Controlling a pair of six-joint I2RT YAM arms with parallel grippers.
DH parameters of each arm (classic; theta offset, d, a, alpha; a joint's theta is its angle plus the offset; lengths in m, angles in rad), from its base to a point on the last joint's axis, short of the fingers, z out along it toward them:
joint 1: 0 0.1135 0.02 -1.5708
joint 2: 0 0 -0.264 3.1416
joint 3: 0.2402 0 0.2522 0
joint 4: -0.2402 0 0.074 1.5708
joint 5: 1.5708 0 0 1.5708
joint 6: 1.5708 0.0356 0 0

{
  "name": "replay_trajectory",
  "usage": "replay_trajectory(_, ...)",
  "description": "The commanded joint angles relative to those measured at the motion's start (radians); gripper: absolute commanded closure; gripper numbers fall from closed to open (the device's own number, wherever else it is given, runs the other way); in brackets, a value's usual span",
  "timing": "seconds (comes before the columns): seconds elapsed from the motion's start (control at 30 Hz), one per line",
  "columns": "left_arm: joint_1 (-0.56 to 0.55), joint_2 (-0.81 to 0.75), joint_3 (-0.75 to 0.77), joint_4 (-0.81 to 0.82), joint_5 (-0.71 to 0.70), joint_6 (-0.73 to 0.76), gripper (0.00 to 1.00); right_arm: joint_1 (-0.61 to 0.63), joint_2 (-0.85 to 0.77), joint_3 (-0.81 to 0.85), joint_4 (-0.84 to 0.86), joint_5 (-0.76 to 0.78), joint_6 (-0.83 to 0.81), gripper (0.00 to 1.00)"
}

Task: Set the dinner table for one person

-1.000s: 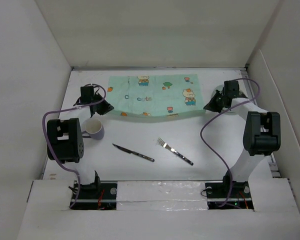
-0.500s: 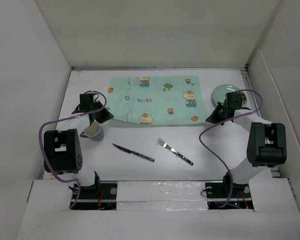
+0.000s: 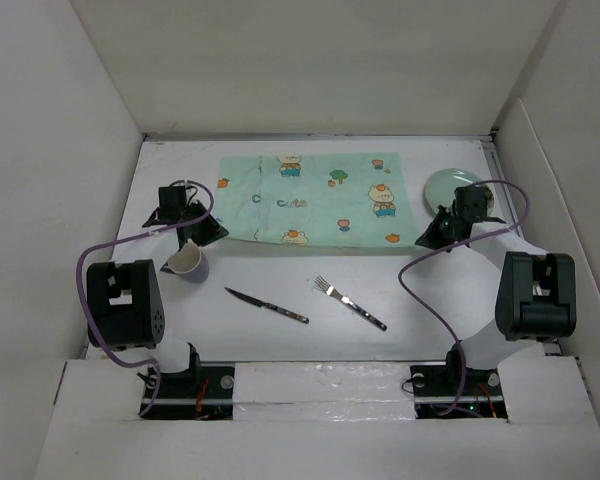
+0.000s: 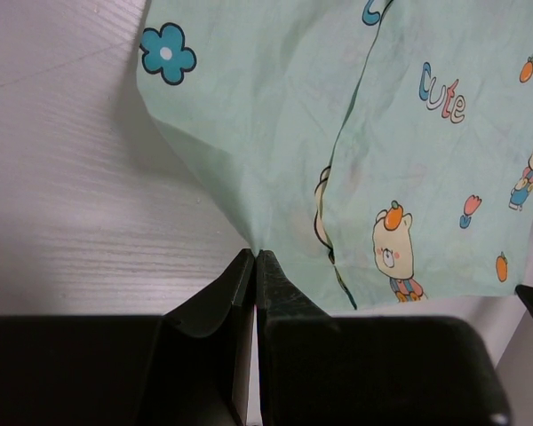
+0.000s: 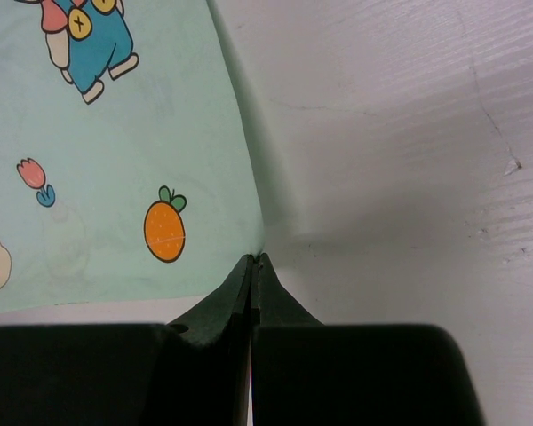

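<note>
The mint-green cartoon placemat (image 3: 320,200) lies spread on the far half of the white dinner table (image 3: 280,275). My left gripper (image 3: 216,236) is shut on the mat's near left corner; in the left wrist view the jaws (image 4: 254,256) pinch the cloth (image 4: 338,133), which rises slightly at the pinch. My right gripper (image 3: 421,241) is shut on the near right corner; in the right wrist view it (image 5: 254,259) pinches the mat (image 5: 115,160) beside an orange carrot print.
A lilac mug (image 3: 187,263) stands just near my left gripper. A knife (image 3: 267,305) and a fork (image 3: 350,303) lie on the table's near middle. A pale green plate (image 3: 442,185) sits at the far right, partly behind my right wrist. White walls enclose the table.
Both grippers have drawn the placemat toward the near side and it now lies flatter. The right arm has moved off the plate, which now shows. The mug shifted slightly.
</note>
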State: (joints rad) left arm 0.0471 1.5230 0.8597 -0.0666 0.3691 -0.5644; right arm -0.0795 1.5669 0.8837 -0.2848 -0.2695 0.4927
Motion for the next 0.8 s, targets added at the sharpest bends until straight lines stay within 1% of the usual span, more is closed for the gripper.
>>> replay_trajectory(0.0,0.004,0.008,0.044,-0.019,0.025,0.026,1.0,-0.016,-0.038,0.035,-0.024,0.061,-0.026,1.0)
replay_trajectory(0.03,0.004,0.006,0.042,-0.022,0.027,0.026,0.98,-0.016,-0.039,0.034,-0.027,0.065,-0.028,1.0)
replay_trajectory(0.1,0.004,0.003,0.045,-0.029,0.021,0.029,0.89,-0.025,-0.036,0.035,-0.033,0.067,-0.029,1.0)
replay_trajectory(0.13,0.004,0.002,0.048,-0.03,0.021,0.029,0.79,-0.025,-0.033,0.04,-0.034,0.066,-0.029,0.96)
replay_trajectory(0.2,0.004,0.008,0.067,-0.035,0.024,0.028,0.76,-0.025,-0.021,0.041,-0.034,0.056,-0.028,0.89)
replay_trajectory(0.23,0.004,0.011,0.074,-0.036,0.027,0.027,0.75,-0.025,-0.016,0.046,-0.034,0.053,-0.028,0.83)
replay_trajectory(0.3,0.004,0.02,0.107,-0.039,0.037,0.023,0.76,-0.025,-0.005,0.058,-0.046,0.05,-0.031,0.79)
replay_trajectory(0.33,0.004,0.022,0.119,-0.039,0.039,0.018,0.77,-0.016,-0.002,0.063,-0.053,0.05,-0.034,0.75)
replay_trajectory(0.4,0.004,0.02,0.154,-0.044,0.048,0.011,0.79,-0.016,-0.004,0.081,-0.076,0.047,-0.04,0.72)
replay_trajectory(0.47,-0.007,0.017,0.179,-0.047,0.057,0.008,0.82,-0.006,-0.011,0.098,-0.099,0.041,-0.04,0.67)
replay_trajectory(0.5,-0.016,0.017,0.215,-0.061,0.056,0.011,0.83,-0.006,-0.016,0.107,-0.106,0.036,-0.037,0.64)
replay_trajectory(0.53,-0.016,0.017,0.238,-0.067,0.053,0.012,0.86,-0.006,-0.036,0.118,-0.114,0.035,-0.031,0.59)
replay_trajectory(0.57,-0.033,0.016,0.258,-0.074,0.047,0.014,0.87,-0.006,-0.047,0.13,-0.126,0.039,-0.031,0.56)
replay_trajectory(0.6,-0.047,0.02,0.315,-0.091,0.034,0.023,0.88,-0.015,-0.054,0.165,-0.132,0.058,-0.026,0.52)
replay_trajectory(0.63,-0.082,0.022,0.347,-0.101,0.024,0.027,0.9,-0.016,-0.062,0.185,-0.137,0.071,-0.016,0.45)
replay_trajectory(0.67,-0.104,0.028,0.381,-0.107,-0.004,0.034,0.9,-0.031,-0.062,0.201,-0.137,0.079,-0.008,0.42)
replay_trajectory(0.7,-0.125,0.034,0.451,-0.114,-0.015,0.04,0.91,-0.055,-0.058,0.236,-0.133,0.099,0.001,0.4)
replay_trajectory(0.73,-0.171,0.04,0.49,-0.119,-0.027,0.049,0.92,-0.071,-0.048,0.248,-0.126,0.108,0.032,0.37)
replay_trajectory(0.77,-0.194,0.06,0.525,-0.125,-0.044,0.057,0.93,-0.087,-0.032,0.253,-0.097,0.119,0.053,0.37)
